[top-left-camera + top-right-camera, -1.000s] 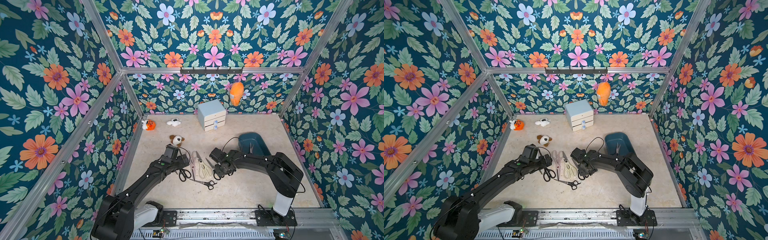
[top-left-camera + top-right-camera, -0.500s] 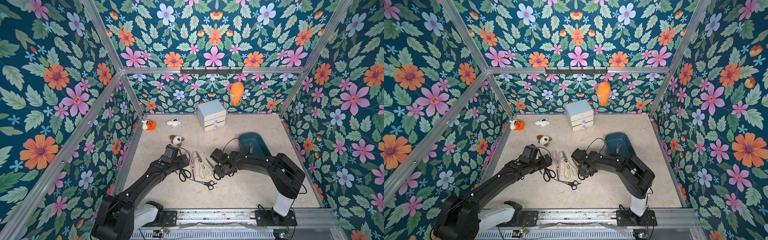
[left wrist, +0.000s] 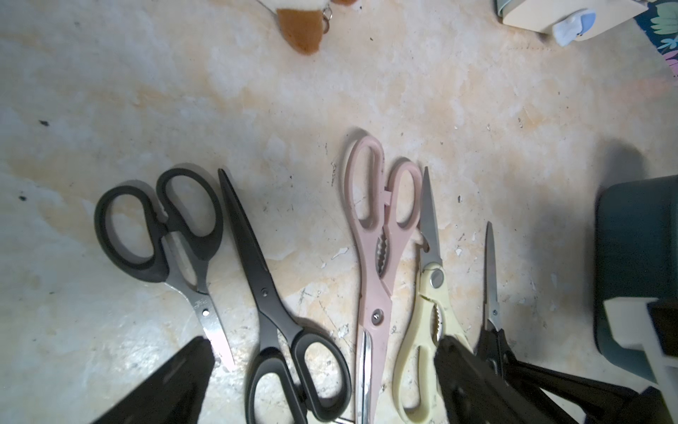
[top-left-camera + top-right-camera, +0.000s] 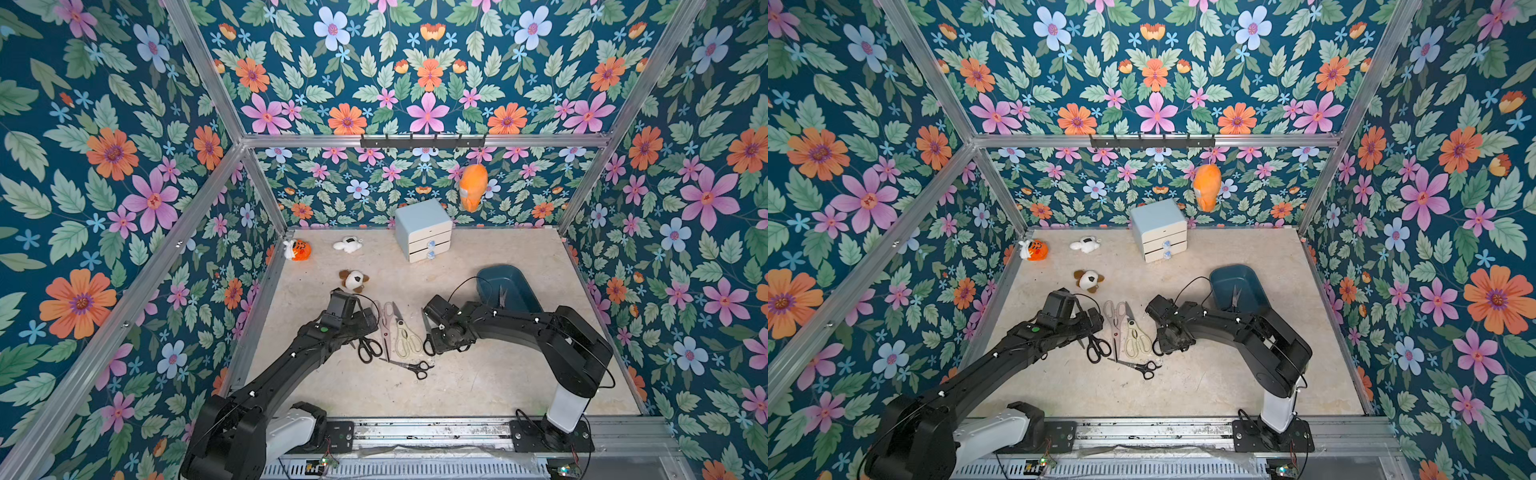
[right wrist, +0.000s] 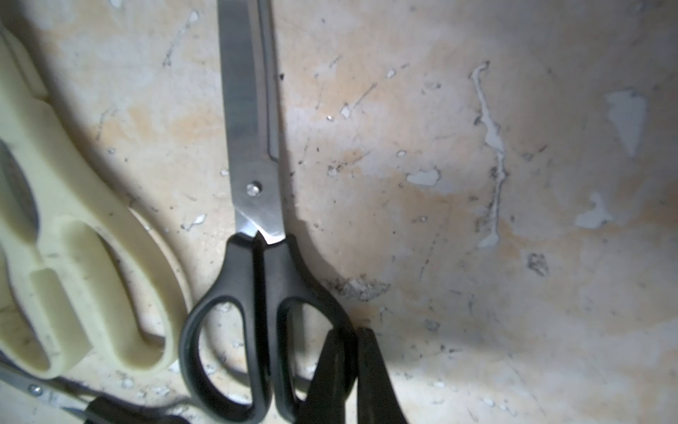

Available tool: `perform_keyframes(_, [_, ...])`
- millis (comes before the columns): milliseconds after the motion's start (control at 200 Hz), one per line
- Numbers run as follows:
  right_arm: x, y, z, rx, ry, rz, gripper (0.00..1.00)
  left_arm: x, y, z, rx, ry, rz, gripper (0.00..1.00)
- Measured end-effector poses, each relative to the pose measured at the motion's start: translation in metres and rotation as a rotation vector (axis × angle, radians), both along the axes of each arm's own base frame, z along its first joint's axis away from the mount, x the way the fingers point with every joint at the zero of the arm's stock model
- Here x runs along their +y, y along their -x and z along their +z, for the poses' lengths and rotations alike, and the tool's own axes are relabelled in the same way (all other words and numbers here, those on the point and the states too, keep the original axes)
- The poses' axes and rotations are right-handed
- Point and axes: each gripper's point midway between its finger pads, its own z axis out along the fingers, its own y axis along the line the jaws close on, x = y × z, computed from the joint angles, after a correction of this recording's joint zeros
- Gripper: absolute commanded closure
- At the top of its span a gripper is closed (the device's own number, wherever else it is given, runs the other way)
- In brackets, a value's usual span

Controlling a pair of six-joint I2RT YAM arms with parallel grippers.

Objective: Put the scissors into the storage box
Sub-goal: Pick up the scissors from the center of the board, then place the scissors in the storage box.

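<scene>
Right hand point(image 5: 352, 370) is clenched on the outer handle loop of the steel-bladed blk scissors point(image 5: 262, 238), its fingers point(image 5: 378, 385) pinching the loop's rim from both sides. Whether that pair is lifted or rests on the tabletop point(image 4: 478, 382) can't be told. The pair runs just beside the cream shears point(image 5: 73, 257), handles at the same end. Across the row the left hand point(image 3: 323, 341) is spread wide, grasping nothing, and hangs over the handle end of the all-blk scissors point(image 3: 264, 293). In the left wrist view five pairs lie roughly parallel, side by side: short blk-handled scissors point(image 3: 172, 238), the all-blk pair, pink shears point(image 3: 378, 257), the cream shears, then the steel-bladed pair. The short pair and the pink shears have handles toward the dog plush point(image 4: 353, 280); the other three have handles toward the robot's base. One more pair, small blk scissors point(image 4: 409, 365), lies crosswise on the robot's side of the row. The storage box point(image 4: 484, 286) sits on the right part of the tabletop, beyond the right arm's forearm and apart from the row. One pair in the box point(image 4: 503, 295) shows only its blades. A pale blue drawer cabinet point(image 4: 422, 224) stands at the back wall.
</scene>
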Motion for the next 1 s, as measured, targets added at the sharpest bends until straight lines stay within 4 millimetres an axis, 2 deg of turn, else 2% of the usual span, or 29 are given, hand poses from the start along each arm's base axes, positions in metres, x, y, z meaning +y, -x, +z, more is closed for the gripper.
perform_keyframes(145, [0.002, -0.001, 0.004, -0.003, -0.009, 0.005, 1.00, 0.000, 0.000, -0.001, 0.002, -0.002, 0.001, 0.01])
perform_keyframes(295, [0.001, -0.006, 0.018, -0.018, 0.005, 0.015, 1.00, 0.001, 0.001, -0.006, 0.018, -0.009, 0.001, 0.01])
perform_keyframes(700, [0.011, -0.033, 0.096, -0.145, -0.044, 0.010, 1.00, -0.004, -0.005, -0.011, 0.031, -0.007, -0.005, 0.01])
perform_keyframes(835, [0.001, -0.041, 0.117, -0.175, -0.059, -0.017, 1.00, -0.007, -0.010, -0.014, 0.035, -0.004, -0.008, 0.01])
perform_keyframes(1000, [-0.027, -0.055, 0.148, -0.226, -0.090, -0.081, 1.00, -0.015, -0.019, -0.018, 0.050, 0.009, -0.020, 0.01])
